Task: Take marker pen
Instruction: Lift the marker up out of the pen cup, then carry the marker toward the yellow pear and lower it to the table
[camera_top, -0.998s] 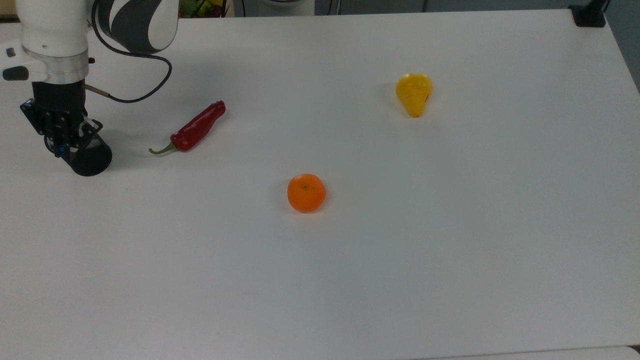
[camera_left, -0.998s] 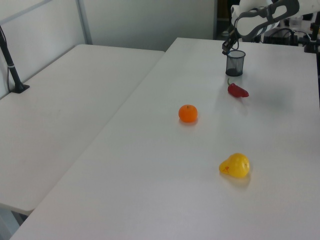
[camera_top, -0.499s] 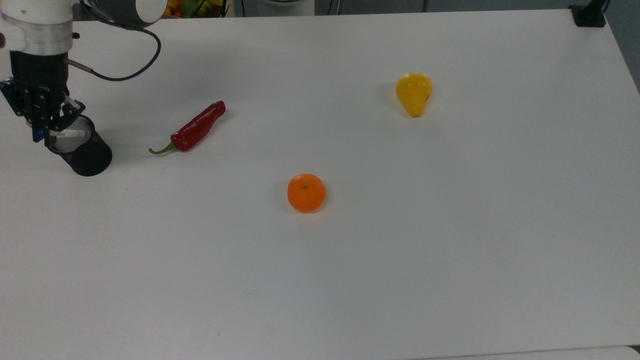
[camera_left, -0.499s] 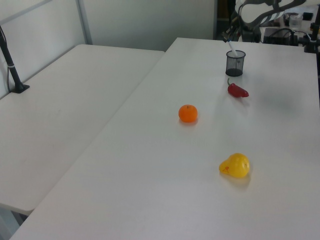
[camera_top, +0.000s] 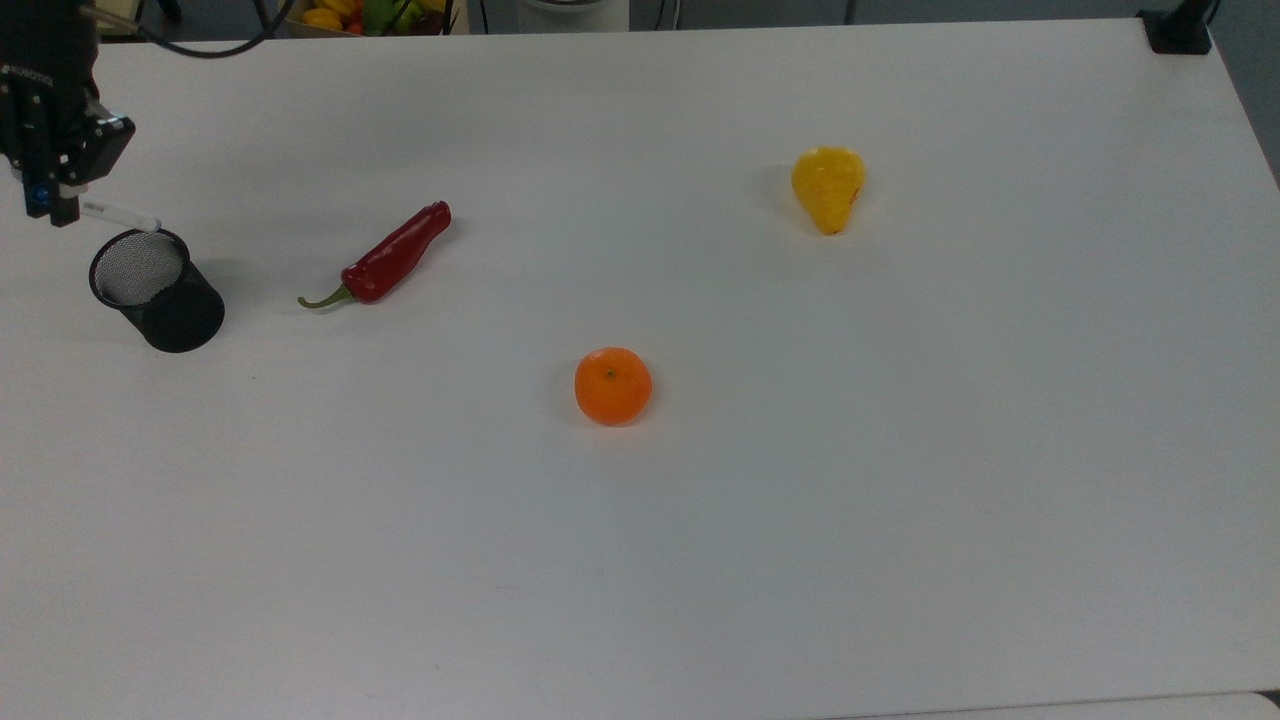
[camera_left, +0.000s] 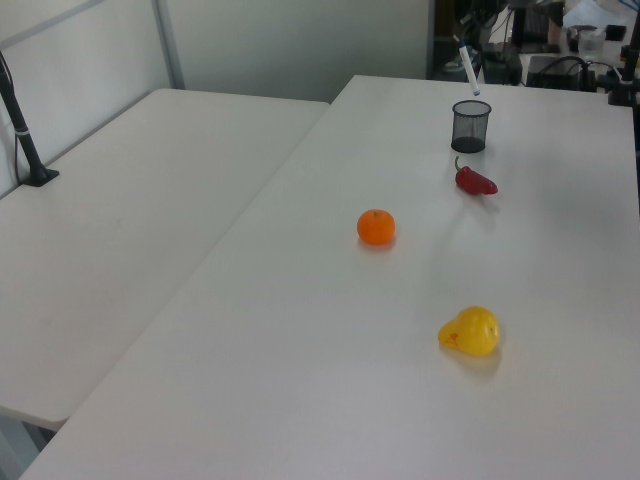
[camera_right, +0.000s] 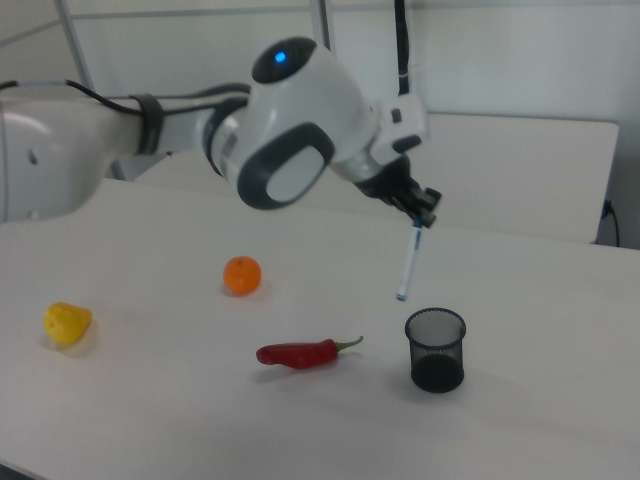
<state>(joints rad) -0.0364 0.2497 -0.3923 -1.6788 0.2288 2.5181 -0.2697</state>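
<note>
Desk (camera_top: 700, 560): broad, flat, matte white top, carrying all the loose items.

Gripper (camera_right: 420, 215): black, angular, on a glossy white and grey arm; fingers are closed narrowly on the capped upper end of the marker pen. It is seen raised since a second ago, when it was down at the cup's mouth.

Pen cup (camera_top: 157, 290): black wire mesh, cylindrical, open-topped, upright near the far left corner of the desk in the top view.

Red chili (camera_top: 385, 257): glossy, tapered, with a curled green stem, lying beside the cup.

Pear (camera_top: 828, 187): yellow, smooth, lying on its side.

Orange (camera_top: 612, 385): round, dimpled, mid-desk.

Marker pen (camera_right: 409, 262): slim white barrel with a blue tip, hanging nearly upright in the air above the cup and clear of its rim; half a second ago its lower end was inside the cup.
</note>
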